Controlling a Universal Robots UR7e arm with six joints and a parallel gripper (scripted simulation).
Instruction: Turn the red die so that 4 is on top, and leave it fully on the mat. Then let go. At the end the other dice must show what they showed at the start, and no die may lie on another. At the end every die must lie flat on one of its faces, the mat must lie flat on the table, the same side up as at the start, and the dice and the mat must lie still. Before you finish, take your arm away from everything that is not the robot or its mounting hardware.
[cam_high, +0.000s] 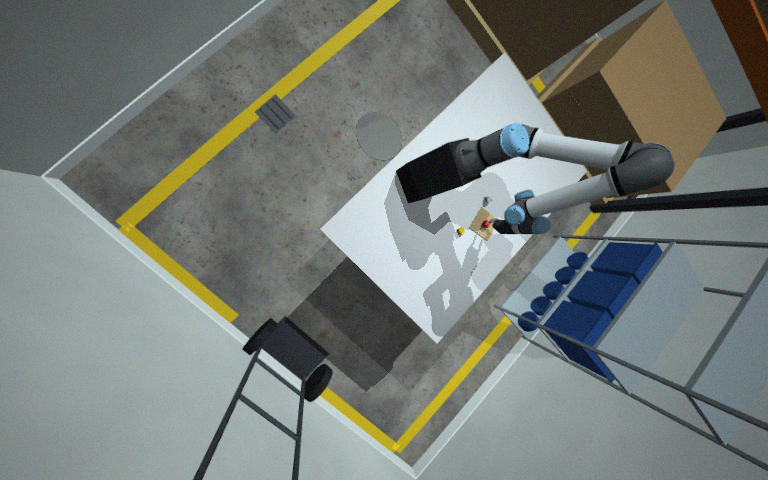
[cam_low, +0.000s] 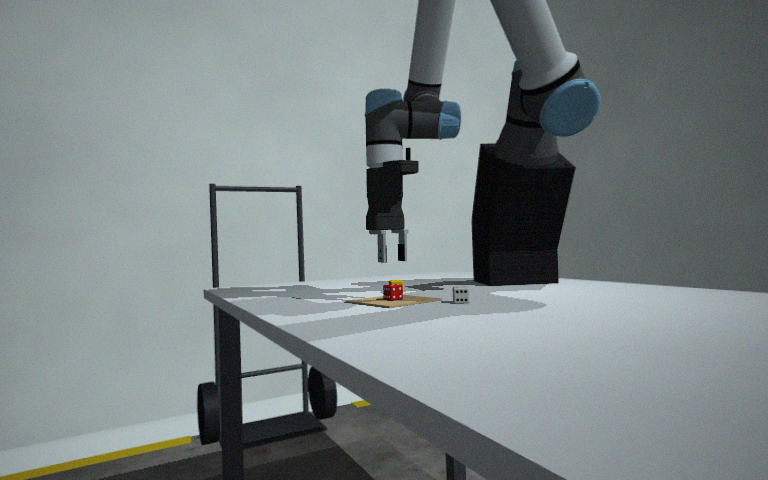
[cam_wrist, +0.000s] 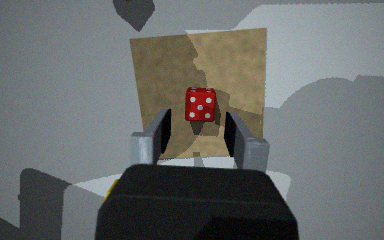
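Observation:
The red die (cam_high: 485, 224) (cam_low: 392, 292) (cam_wrist: 200, 105) lies flat on the tan mat (cam_high: 480, 215) (cam_low: 421, 300) (cam_wrist: 230, 55), well inside its edges. In the wrist view its top face shows 5; a thin strip of a side face with pips shows along its upper edge. My gripper (cam_low: 391, 261) (cam_wrist: 197, 123) is open and empty, pointing down. It hangs clear above the red die, which shows between and a little beyond the fingertips in the wrist view. The mat lies flat on the table.
A yellow die (cam_high: 460, 230) (cam_low: 396, 281) lies off the mat, behind the red die in the exterior view. A white die (cam_high: 487, 199) (cam_low: 460, 294) stands beside the mat, a six facing the exterior camera. The white table (cam_high: 362, 226) (cam_low: 594, 350) carries the arm's black base.

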